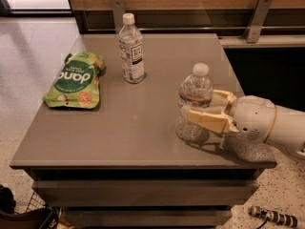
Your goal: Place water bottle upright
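The gripper (201, 109), closed around the clear ribbed plastic water bottle (194, 92), has two flat, tan, tapering fingers (209, 120). Behind them swells a rounded, glossy off-white wrist housing (255, 120), ringed by a thin tan seam.

Pincer (200, 105) encloses the water bottle (196, 87) standing at the table's (128, 132) right.

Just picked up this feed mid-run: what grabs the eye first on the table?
The white gripper reaches in from the right, its fingers closed around the water bottle, which stands upright near the front right edge of the table. Further back stands a taller labelled bottle, and a green snack pouch lies flat at the left.
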You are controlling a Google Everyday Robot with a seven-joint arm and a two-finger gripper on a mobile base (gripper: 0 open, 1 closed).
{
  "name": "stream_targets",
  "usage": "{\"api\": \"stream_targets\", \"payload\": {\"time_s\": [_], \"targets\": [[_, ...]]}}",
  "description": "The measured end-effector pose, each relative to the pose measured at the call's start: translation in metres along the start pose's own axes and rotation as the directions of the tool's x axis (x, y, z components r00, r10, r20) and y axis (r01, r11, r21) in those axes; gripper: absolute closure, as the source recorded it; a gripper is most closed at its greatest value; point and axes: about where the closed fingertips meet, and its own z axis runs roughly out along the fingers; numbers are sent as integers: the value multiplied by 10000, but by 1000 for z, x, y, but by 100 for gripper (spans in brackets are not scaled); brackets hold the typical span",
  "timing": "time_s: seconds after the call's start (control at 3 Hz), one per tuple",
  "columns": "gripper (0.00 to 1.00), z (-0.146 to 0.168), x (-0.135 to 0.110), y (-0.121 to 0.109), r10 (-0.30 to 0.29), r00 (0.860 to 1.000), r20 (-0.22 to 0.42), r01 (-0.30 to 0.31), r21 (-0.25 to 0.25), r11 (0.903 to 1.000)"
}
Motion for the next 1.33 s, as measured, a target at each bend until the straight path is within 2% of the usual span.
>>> {"api": "stream_targets", "payload": {"time_s": [0.33,0.67,1.0,1.33], "targets": [[85,0,0,0,1,10000,1,-1,0,10000],[57,0,-1,0,0,10000,0,0,-3,10000],[33,0,-1,0,0,10000,0,0,-3,10000],[4,2,-1,2,-14,10000,-7,14,-53,10000]]}}
